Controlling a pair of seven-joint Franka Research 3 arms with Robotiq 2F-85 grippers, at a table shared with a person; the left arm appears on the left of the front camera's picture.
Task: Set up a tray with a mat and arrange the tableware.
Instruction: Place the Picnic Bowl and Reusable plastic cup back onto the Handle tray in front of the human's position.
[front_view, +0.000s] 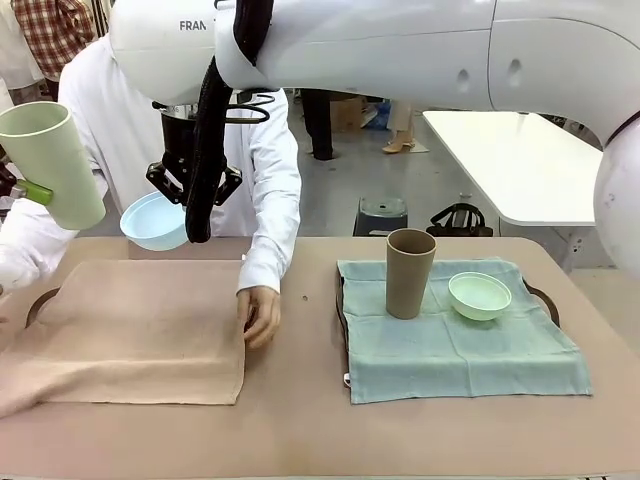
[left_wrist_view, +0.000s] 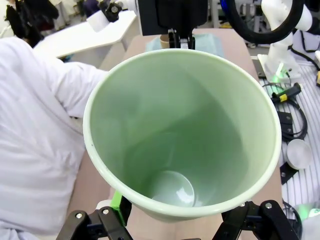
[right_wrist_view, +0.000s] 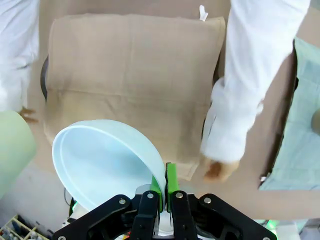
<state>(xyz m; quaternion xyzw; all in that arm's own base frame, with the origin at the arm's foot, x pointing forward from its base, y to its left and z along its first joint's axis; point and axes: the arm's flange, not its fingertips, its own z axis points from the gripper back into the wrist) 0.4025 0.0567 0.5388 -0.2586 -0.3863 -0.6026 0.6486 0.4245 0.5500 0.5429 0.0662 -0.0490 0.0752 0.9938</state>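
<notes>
You have 2 tumblers and 2 bowls, all empty. Left gripper (left_wrist_view: 170, 220) grasps the green tumbler (front_view: 48, 160) upper left; right gripper (right_wrist_view: 164, 192) pinches the blue bowl (front_view: 155, 220). Brown tumbler (front_view: 410, 272) and mint bowl (front_view: 480, 295) sit on the green mat (front_view: 460, 350), right.

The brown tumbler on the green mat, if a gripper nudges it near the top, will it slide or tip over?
The brown tumbler probably tips rather than slides: it is tall, and narrower at the base than at the rim. The soft green mat under it likely grips the base and adds wobble. It looks light and empty, so little would hold it down.

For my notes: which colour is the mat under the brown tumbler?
Pale teal mat, clearest in the front view.
</notes>
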